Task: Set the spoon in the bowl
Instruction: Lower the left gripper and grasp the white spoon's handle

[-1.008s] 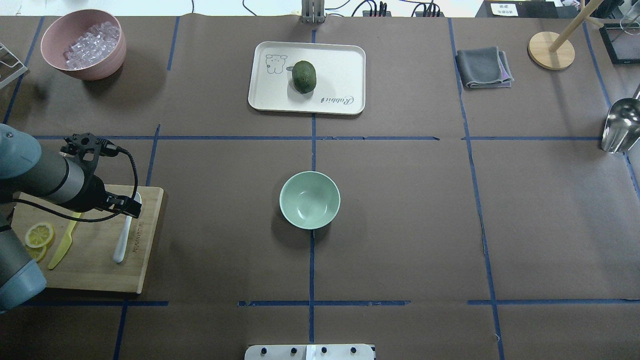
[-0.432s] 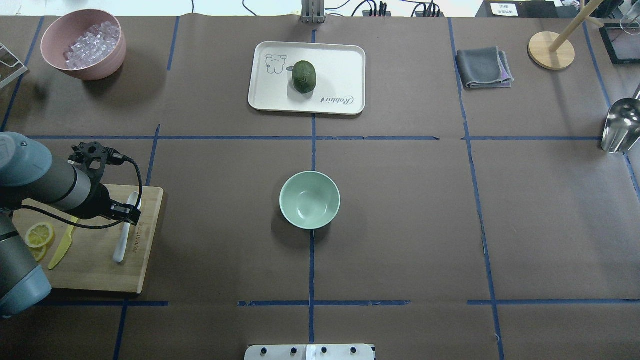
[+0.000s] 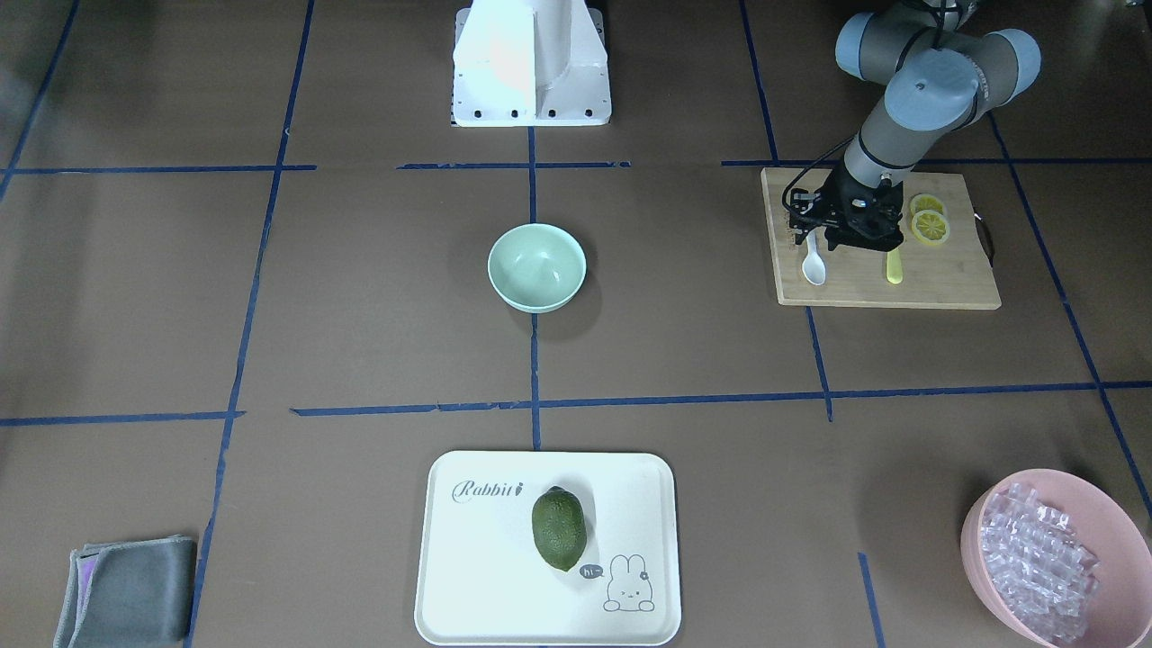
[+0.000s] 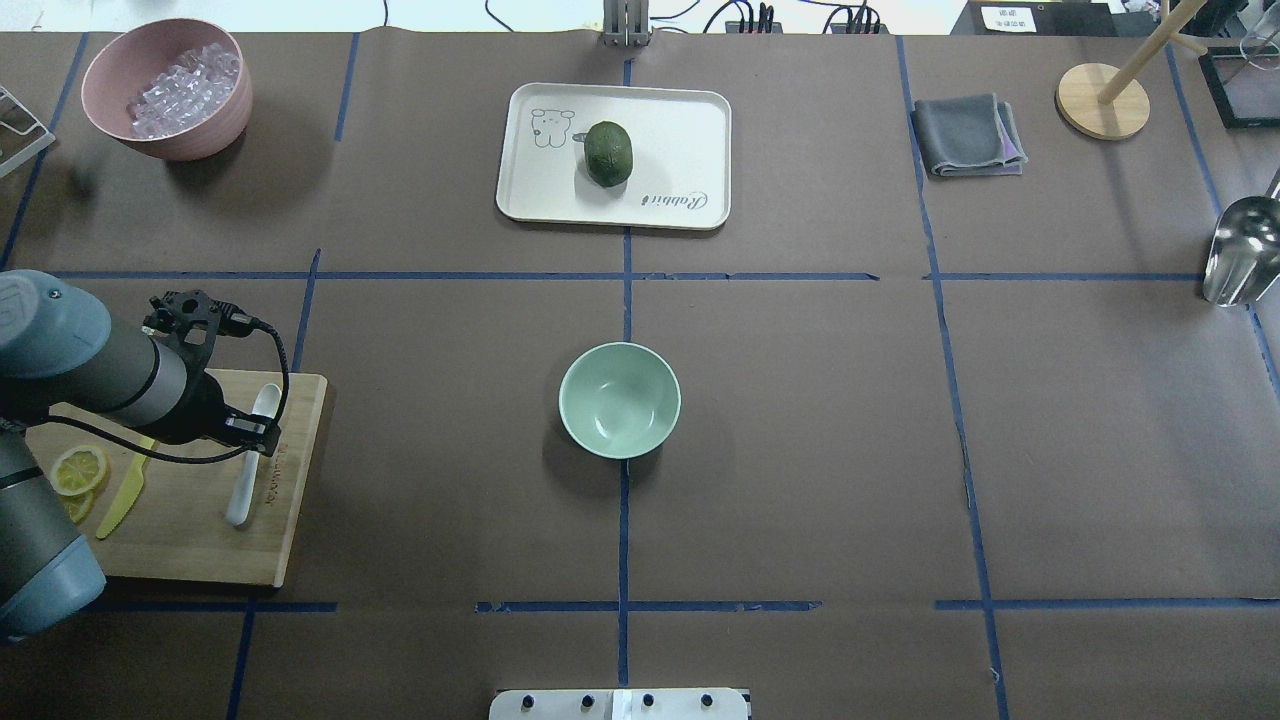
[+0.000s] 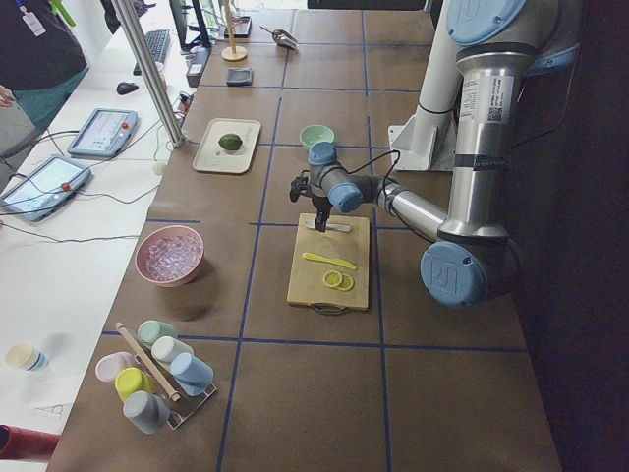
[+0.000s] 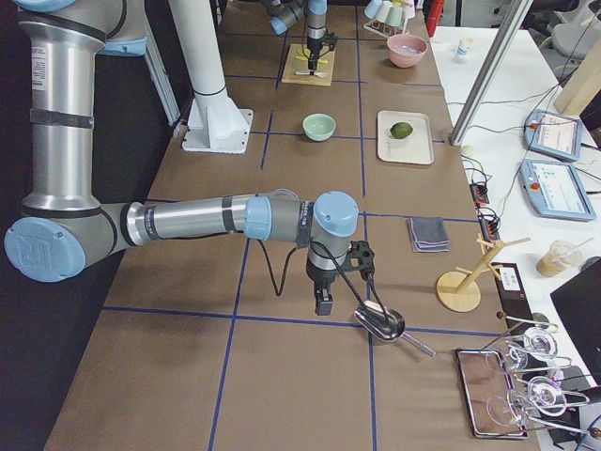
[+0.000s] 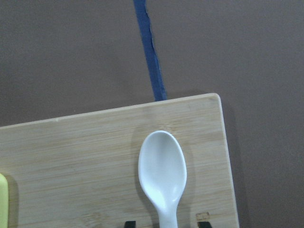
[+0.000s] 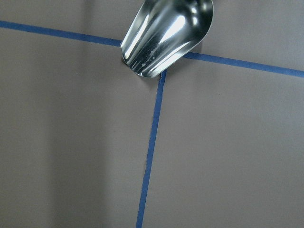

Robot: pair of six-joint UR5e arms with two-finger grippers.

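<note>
My left gripper (image 7: 166, 223) hangs open low over the wooden cutting board (image 4: 200, 545), jaws set either side of the handle of the white plastic spoon (image 7: 162, 168). It lies flat on that board; the mint-green bowl (image 4: 619, 400) stands on the table (image 4: 800, 450), well off the board. Whether the right gripper (image 6: 322, 303) is open, I cannot tell.

The white spoon (image 4: 238, 496) is laid flat, scoop upward, on the board (image 4: 200, 545), and the mint-green bowl (image 4: 619, 400) is set upright well apart.
</note>
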